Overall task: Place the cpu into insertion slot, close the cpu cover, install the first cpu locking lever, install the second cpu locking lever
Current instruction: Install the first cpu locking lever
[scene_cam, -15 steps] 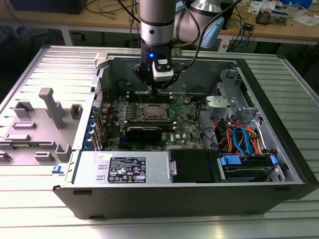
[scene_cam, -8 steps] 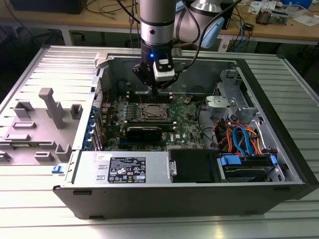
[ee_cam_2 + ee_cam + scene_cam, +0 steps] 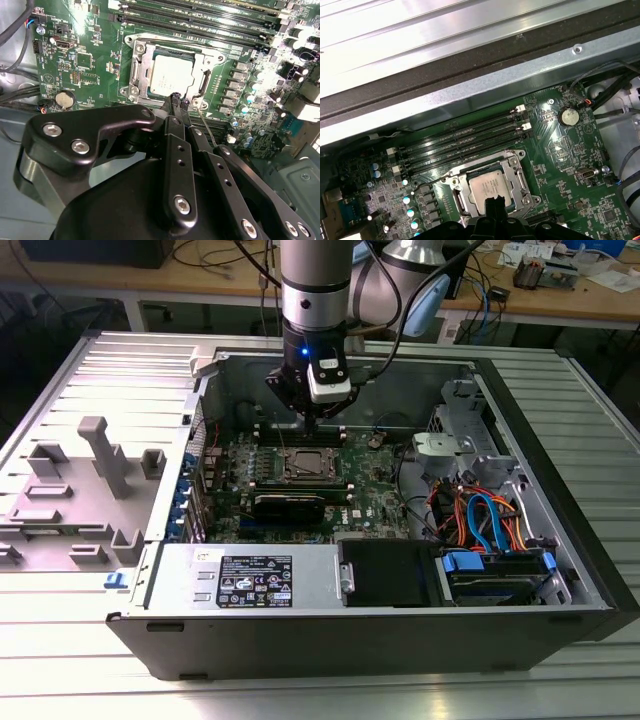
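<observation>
The cpu (image 3: pixel 170 75) lies flat in the insertion slot (image 3: pixel 134 75) on the green motherboard, its dull silver top showing. The cpu cover (image 3: pixel 202 65) is down over it, framing the chip through its window. My gripper (image 3: pixel 178 98) hangs just above the socket's near edge, its two black fingers pressed together with nothing between them. A thin metal locking lever (image 3: pixel 207 127) sticks up at a slant right beside the fingertips. In the first wrist view the cpu (image 3: pixel 489 186) and cover (image 3: pixel 519 175) sit just beyond my gripper (image 3: pixel 495 201). In the exterior view my gripper (image 3: pixel 311 420) hovers over the socket (image 3: pixel 305 466).
Long black memory slots (image 3: pixel 200 22) run along the socket's far side. The open computer case (image 3: pixel 180 640) holds a power supply (image 3: pixel 250 578), drive bay and coloured cables (image 3: pixel 480 515) at the exterior view's right. A grey fixture plate (image 3: pixel 90 470) lies left of the case.
</observation>
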Robot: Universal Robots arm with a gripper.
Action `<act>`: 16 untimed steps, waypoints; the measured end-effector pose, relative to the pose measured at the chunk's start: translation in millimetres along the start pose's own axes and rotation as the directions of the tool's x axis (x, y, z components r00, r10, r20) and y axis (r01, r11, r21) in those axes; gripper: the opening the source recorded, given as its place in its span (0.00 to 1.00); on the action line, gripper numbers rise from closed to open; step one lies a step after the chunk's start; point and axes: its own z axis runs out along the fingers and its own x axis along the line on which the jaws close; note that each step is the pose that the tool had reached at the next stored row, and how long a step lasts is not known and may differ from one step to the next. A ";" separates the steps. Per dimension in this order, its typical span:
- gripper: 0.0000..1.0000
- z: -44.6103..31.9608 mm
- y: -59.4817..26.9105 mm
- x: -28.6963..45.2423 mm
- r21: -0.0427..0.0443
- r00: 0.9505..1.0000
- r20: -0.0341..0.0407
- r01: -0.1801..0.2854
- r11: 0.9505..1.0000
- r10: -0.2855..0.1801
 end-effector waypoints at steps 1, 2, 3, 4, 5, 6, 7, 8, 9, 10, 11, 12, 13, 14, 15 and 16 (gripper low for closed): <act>0.11 0.0 0.0 0.0 0.000 1.000 0.000 0.001 1.000 -0.001; 0.11 0.0 0.0 0.0 0.000 1.000 0.000 0.003 1.000 -0.003; 0.11 0.0 0.0 0.0 0.000 1.000 0.000 0.004 1.000 -0.004; 0.11 0.0 0.0 0.0 0.000 1.000 0.000 0.008 1.000 -0.008; 0.11 0.0 0.0 0.0 0.000 1.000 0.000 0.013 1.000 -0.013; 0.11 0.0 -0.1 0.0 0.000 1.000 0.000 0.019 1.000 -0.019; 0.11 0.0 -0.1 0.0 -0.001 0.999 0.000 0.032 0.999 -0.032; 0.11 0.0 0.0 0.0 -0.001 0.999 -0.001 0.046 0.999 -0.046; 0.11 0.0 0.0 0.0 -0.002 0.997 -0.001 0.073 0.997 -0.073; 0.11 0.0 0.0 0.0 -0.002 0.996 -0.001 0.090 0.996 -0.090; 0.11 0.0 -0.1 0.0 -0.002 0.995 -0.001 0.104 0.995 -0.104; 0.11 -0.7 -0.2 0.0 -0.002 0.994 -0.001 0.111 0.994 -0.111; 0.11 -2.0 -0.1 0.0 -0.003 0.993 -0.001 0.116 0.993 -0.116; 0.11 -3.7 0.0 0.0 -0.003 0.993 -0.001 0.118 0.993 -0.118; 0.11 -6.0 0.0 0.0 -0.003 0.993 -0.001 0.120 0.993 -0.120; 0.11 -7.4 -0.1 0.4 -0.003 0.992 -0.001 0.123 0.992 -0.123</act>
